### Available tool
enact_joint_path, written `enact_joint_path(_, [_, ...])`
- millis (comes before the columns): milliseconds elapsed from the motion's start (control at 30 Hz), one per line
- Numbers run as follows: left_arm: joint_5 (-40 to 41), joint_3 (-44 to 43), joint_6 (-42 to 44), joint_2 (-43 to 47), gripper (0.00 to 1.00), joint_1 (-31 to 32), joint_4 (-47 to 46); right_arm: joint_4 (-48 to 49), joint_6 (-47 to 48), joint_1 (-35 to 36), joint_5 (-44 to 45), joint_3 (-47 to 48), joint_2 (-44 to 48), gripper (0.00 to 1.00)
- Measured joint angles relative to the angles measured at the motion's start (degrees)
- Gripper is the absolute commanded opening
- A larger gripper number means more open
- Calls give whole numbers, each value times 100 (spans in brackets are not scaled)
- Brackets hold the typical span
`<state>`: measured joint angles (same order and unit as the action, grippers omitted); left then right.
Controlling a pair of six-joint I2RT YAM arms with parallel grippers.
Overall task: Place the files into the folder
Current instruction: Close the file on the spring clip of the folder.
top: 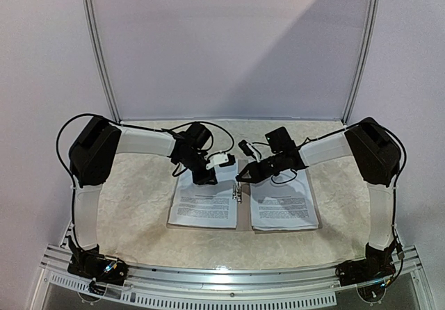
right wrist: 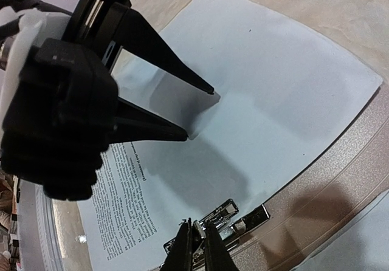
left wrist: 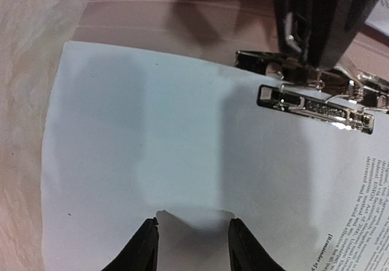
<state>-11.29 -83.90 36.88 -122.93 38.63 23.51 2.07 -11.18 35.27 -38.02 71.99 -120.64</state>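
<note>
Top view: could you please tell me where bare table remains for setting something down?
Free: table left of the left sheet, right of the right sheet, and the near strip. Crowded: left gripper and right gripper by clip.

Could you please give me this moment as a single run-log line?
left gripper open over left sheet | right gripper shut on clip | folder open flat | files on both halves

Folder (right wrist: 340, 174): one. Clip (top: 238, 193): one. Paper piles: two, the left pile (top: 205, 202) left of the clip, the right pile (top: 284, 202) right of it; sheets per pile cannot be counted. Arms: two, left arm (top: 94, 150), right arm (top: 375, 150). Grippers: two, left gripper (top: 207, 179) and right gripper (top: 241, 178), either side of the clip. Table (top: 139, 216): one.
</note>
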Motion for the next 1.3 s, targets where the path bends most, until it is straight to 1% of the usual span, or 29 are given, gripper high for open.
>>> enact_joint_path(367, [-35,-205,2,-61,44,22,323,63,-273,-9,11,72,-122,8])
enact_joint_path(567, [-109,-450,2,-87,45,90,636,28,-308,-9,42,72,-122,13])
enact_joint_path(833, [-131,-789,59,-76,47,101,957,-337,-348,-4,-184,155,-114,27])
enact_joint_path(933, [-157,-800,96,-13,48,101,1126,-544,-356,-9,-326,256,-83,41])
enact_joint_path(967, [-160,-798,109,26,49,101,1202,-610,-348,-9,-343,293,-57,45])
enact_joint_path(1067, [-166,-654,175,306,51,98,1351,-876,-282,-24,-365,461,96,50])
enact_joint_path(1200, [-195,-168,339,981,57,96,1589,-1078,-208,-219,-367,769,422,51])
enact_joint_path(1300, [-291,389,501,1604,61,92,1847,-1113,-214,-535,-170,1126,586,44])
